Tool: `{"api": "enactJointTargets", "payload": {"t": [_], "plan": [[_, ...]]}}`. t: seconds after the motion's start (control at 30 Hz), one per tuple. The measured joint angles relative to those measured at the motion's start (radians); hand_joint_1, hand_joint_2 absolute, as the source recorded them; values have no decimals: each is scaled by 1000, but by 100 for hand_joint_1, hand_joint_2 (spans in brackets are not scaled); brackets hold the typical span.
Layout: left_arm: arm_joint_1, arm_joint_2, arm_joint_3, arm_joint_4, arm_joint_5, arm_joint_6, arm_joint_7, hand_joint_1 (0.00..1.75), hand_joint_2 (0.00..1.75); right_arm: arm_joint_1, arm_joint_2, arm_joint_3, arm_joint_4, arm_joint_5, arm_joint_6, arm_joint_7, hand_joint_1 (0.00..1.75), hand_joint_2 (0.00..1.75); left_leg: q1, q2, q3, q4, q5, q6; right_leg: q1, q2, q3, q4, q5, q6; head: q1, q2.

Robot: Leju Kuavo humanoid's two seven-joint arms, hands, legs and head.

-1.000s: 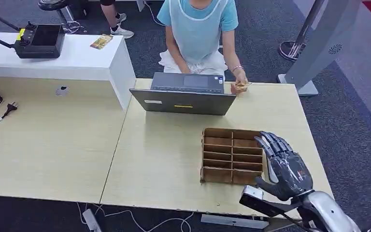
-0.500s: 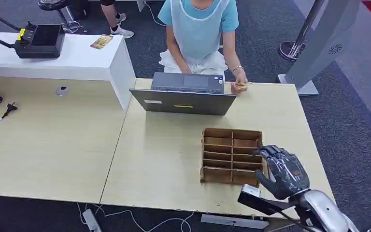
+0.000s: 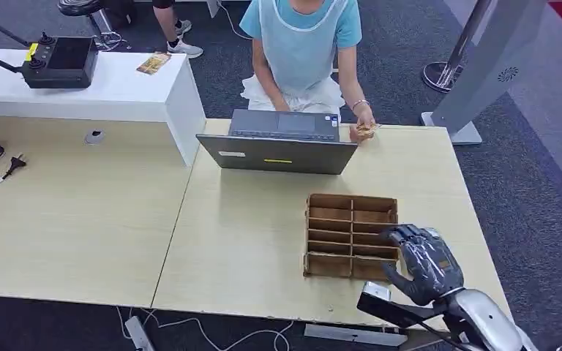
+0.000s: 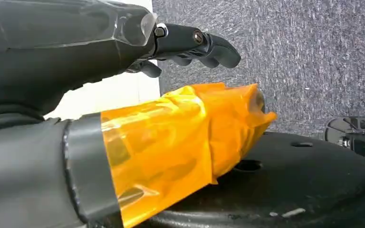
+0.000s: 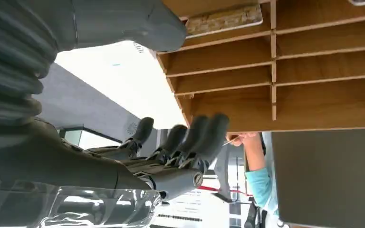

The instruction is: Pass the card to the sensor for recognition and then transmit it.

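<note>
A pale wood-grain bench [image 3: 263,241] is seen from the head view, joined at its 9 o'clock side to a second bench [image 3: 66,212] of the same finish, on which a black plug and cable [image 3: 0,172] are laid at the far left edge. At the 10 o'clock corner a white counter [image 3: 117,91] is set, carrying a black controller box [image 3: 60,62] and a small printed card [image 3: 154,63]. Dark grey carpet [image 3: 541,212] is spread around the benches, and a grey stand [image 3: 494,62] with a barrier post [image 3: 450,55] is placed at 2 o'clock. An open grey laptop [image 3: 282,142] is stood at the bench's 12 o'clock edge, and behind it a person in a light blue top [image 3: 300,33] is seated; a card [image 3: 366,131] is held in the person's hand [image 3: 364,121] just beside the laptop's right corner. A wooden divided organizer [image 3: 351,235] is set at about 5 o'clock on the bench, and in the right wrist view a card [image 5: 223,20] is seen lying in one of its compartments. The right hand [image 3: 424,259] is held against the organizer's 3 o'clock side with its fingers [image 5: 204,137] curled over and nothing gripped. In the left wrist view the left hand [image 4: 123,52] is seen above carpet, its thumb wrapped in orange tape [image 4: 180,137], its fingers open with nothing held.
</note>
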Motion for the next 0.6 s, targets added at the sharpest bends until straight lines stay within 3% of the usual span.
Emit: {"api": "enactJointTargets", "payload": {"t": [0.6], "plan": [[0, 0, 0, 0, -4, 0, -1, 0, 0, -30, 31, 46, 46, -2, 11, -4, 68, 175, 0, 0, 0, 0, 0, 0, 0, 0, 0, 0, 0, 0, 0, 0]]}}
